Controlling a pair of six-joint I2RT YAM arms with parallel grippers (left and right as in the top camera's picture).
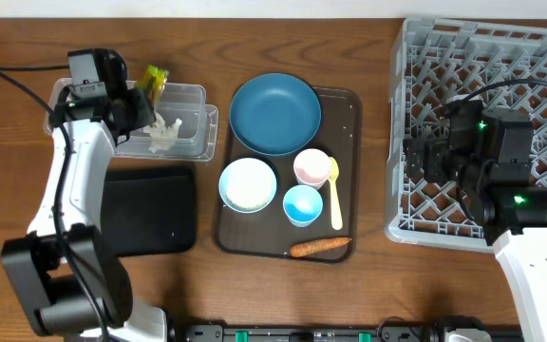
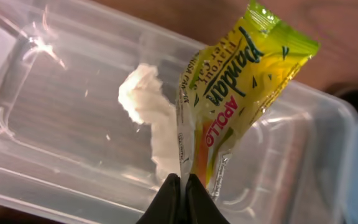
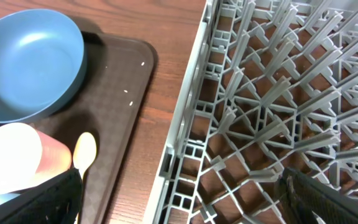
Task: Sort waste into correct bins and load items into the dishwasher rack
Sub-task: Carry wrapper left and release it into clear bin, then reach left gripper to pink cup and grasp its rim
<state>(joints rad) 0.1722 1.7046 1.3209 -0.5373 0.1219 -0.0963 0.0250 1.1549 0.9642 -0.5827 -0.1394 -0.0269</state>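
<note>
My left gripper [image 2: 183,186] is shut on the bottom edge of the yellow-green-orange wrapper [image 2: 247,81], which hangs over the clear plastic tub [image 2: 42,180]. Crumpled white tissue [image 2: 145,102] lies inside that tub. Overhead, the wrapper [image 1: 155,78] is at the tub's [image 1: 196,93] back edge, right of centre, with the black tray [image 1: 150,209] just in front. My right gripper [image 3: 182,186] stands open and empty above the left edge of the grey dishwasher rack [image 3: 260,93].
A brown serving tray [image 1: 349,104] in the middle holds the dark blue bowl [image 1: 275,114], white bowl [image 1: 248,183], pink-rimmed cup [image 1: 311,168], light-blue cup [image 1: 302,204], yellow spoon [image 1: 335,195] and carrot piece [image 1: 319,248]. The rack [image 1: 482,57] fills the right side.
</note>
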